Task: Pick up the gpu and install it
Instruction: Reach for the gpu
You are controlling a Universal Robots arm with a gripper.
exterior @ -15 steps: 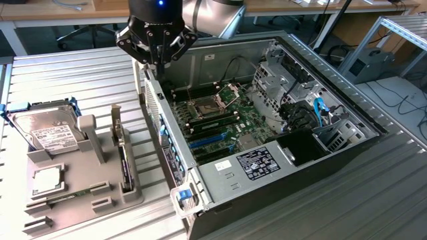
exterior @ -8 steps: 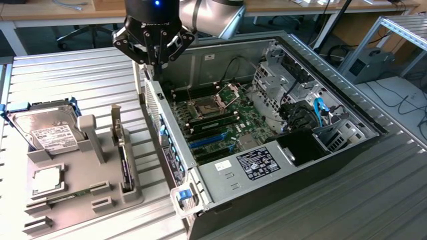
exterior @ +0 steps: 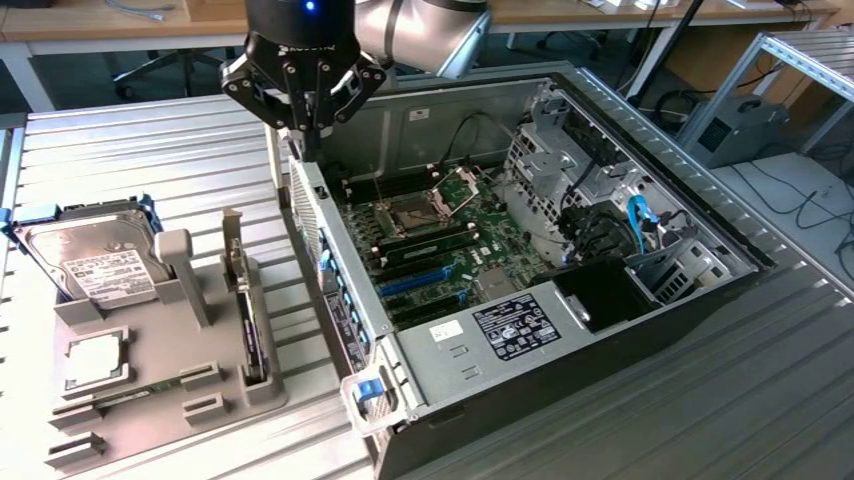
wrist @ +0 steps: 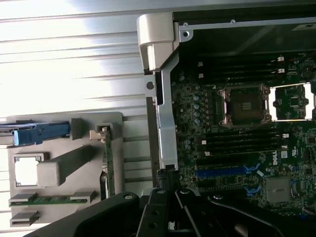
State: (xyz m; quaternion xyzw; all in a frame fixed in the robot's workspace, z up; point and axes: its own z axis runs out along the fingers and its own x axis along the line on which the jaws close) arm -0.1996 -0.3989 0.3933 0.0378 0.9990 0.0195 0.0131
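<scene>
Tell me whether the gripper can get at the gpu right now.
Probably yes: the gpu stands on edge in the gray holder, its top edge uncovered. The gripper hangs shut above the wall of the computer case.

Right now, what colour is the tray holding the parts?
The tray is grey, clearest in the exterior view.

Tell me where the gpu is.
On the exterior view's left, the gpu stands on edge in the grey holder, between the hard drive and the open computer case.
</scene>
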